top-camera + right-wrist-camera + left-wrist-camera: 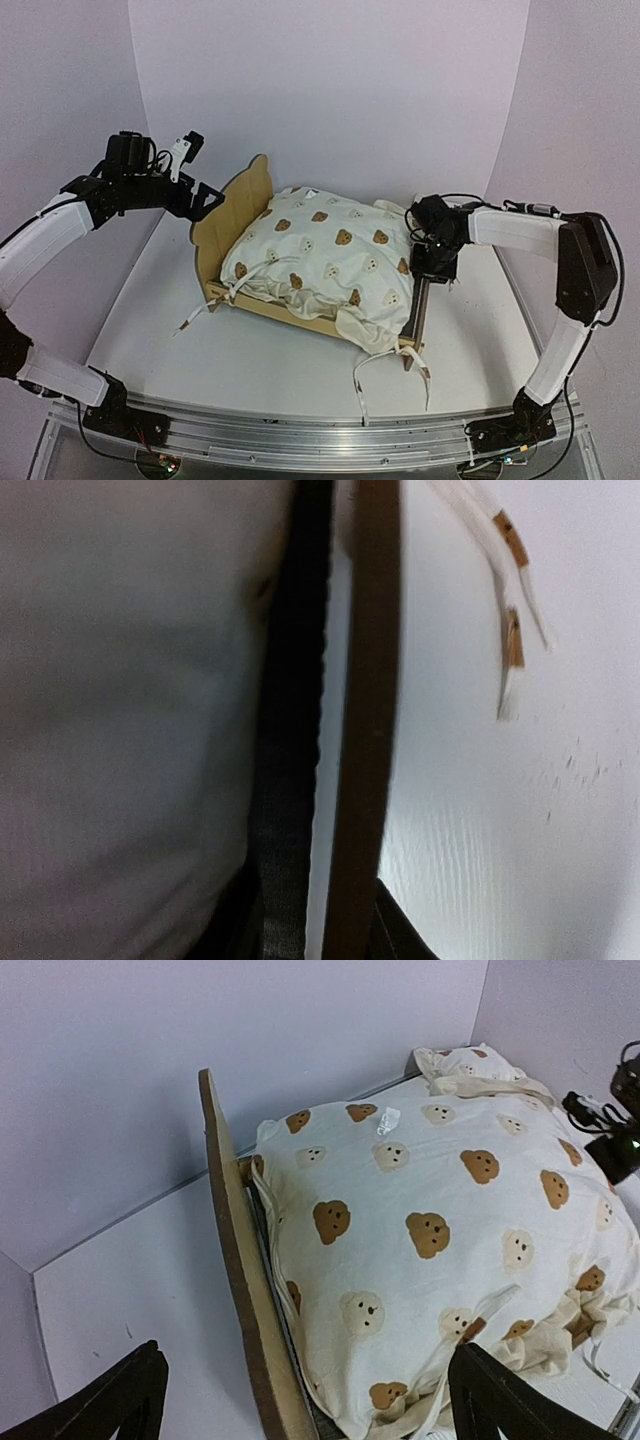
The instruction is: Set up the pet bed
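The pet bed [222, 225] lies under the cushion [330, 255], probably light, stiff plywood, best held by the thin rail [365, 730] at the cushion's right edge, which my right claw [434, 264] straddles, pinching or not I cannot tell; my left claw [208, 200] hangs spread left of the cushion

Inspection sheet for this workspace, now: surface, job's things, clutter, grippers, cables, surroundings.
Surface: white table.
Job's things: pet bed upright, bear-print cushion on it, tie strings trailing onto the table.
Clutter: small pillow behind the cushion.
Grippers: left gripper open, hovering by the bed's head end; right gripper straddling the foot rail, grip unclear.
Cables: black leads at the right wrist.
Surroundings: plain lilac walls.
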Tool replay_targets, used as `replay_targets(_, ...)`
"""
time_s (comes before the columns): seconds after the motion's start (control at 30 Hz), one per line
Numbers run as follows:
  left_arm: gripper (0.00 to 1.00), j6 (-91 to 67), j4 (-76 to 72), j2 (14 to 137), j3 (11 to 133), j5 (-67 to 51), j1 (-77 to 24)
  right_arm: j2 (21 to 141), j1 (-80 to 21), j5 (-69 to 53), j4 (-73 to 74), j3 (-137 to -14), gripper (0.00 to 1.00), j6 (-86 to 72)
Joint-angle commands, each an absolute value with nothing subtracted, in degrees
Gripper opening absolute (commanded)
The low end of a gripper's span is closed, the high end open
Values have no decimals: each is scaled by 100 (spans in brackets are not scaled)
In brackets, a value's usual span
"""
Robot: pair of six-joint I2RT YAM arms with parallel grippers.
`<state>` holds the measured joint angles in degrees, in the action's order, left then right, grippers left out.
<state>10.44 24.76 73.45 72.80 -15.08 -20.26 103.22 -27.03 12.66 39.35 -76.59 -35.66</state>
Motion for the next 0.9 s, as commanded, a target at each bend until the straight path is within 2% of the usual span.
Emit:
replay_targets(0.0, 100, 2066, 2810, 7457, 8017, -1228, -2004, 9585, -3873, 1458, 4708, -7218, 38, -4344)
replay_targets(0.1, 99, 2446, 2986, 7439, 8156, -1649, -2004, 9303, -4087, 1148, 5339, -7244, 50, -4445)
replay_targets(0.2, 96, 2854, 3392, 7218, 7952, -2556, -2009, 8968, -3999, 1075, 6281, -7565, 61, -4009)
replay_targets(0.33, 91, 3852, 4745, 6902, 7478, -3654, -2101, 8843, -3085, 398, 7418, -8582, 64, -3062)
replay_targets(0.4, 90, 4329, 5353, 6778, 7049, -3831, -2219, 9026, -2498, 92, 7572, -9233, 64, -2543)
replay_targets(0.53, 83, 4889, 5783, 6463, 6064, -3330, -2649, 10471, -1813, -81, 7566, -10961, 66, -1665)
replay_targets(0.73, 80, 5324, 4565, 6237, 4635, -2132, -2824, 13268, -1191, -242, 7165, -14038, 62, -1404)
replay_targets(0.87, 73, 5550, 3296, 6511, 4029, -1196, -2822, 13968, -1166, -1137, 6367, -14138, 57, -1429)
